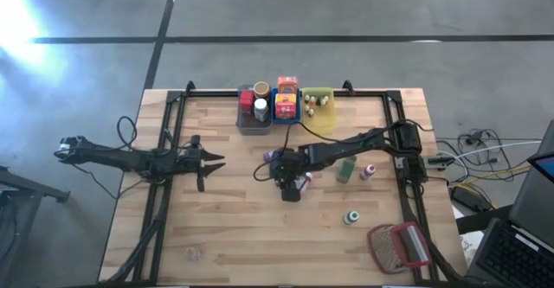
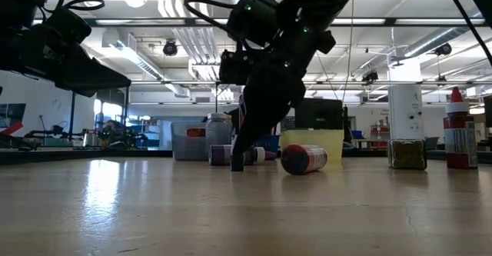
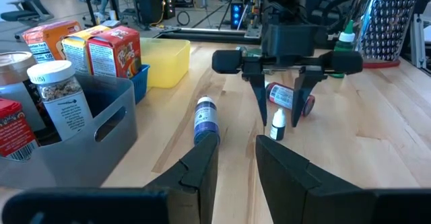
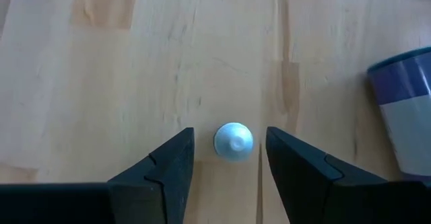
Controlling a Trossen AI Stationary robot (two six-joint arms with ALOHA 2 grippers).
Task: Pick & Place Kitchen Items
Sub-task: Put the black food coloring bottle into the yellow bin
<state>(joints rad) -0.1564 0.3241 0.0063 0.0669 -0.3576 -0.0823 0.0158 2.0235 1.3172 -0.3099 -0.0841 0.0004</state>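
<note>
A tiny white-capped dropper bottle (image 4: 234,141) stands upright on the table's middle (image 3: 277,124). My right gripper (image 4: 229,143) points steeply down over it, open, one finger on either side of the cap with a gap on both sides; it also shows in the high view (image 1: 290,188). Beside it lie a blue-labelled bottle (image 3: 205,118) and a red jar (image 3: 289,97), both on their sides. My left gripper (image 1: 212,161) waits at the table's left, open with nothing between its fingers (image 3: 236,153).
At the far edge stand a grey bin (image 1: 254,115), a blue bin (image 1: 286,108) with boxes and a yellow bin (image 1: 318,106). A green bottle (image 1: 346,169) and two small bottles (image 1: 369,171) (image 1: 351,217) are right of the gripper. A red-framed mesh object (image 1: 398,245) lies near right.
</note>
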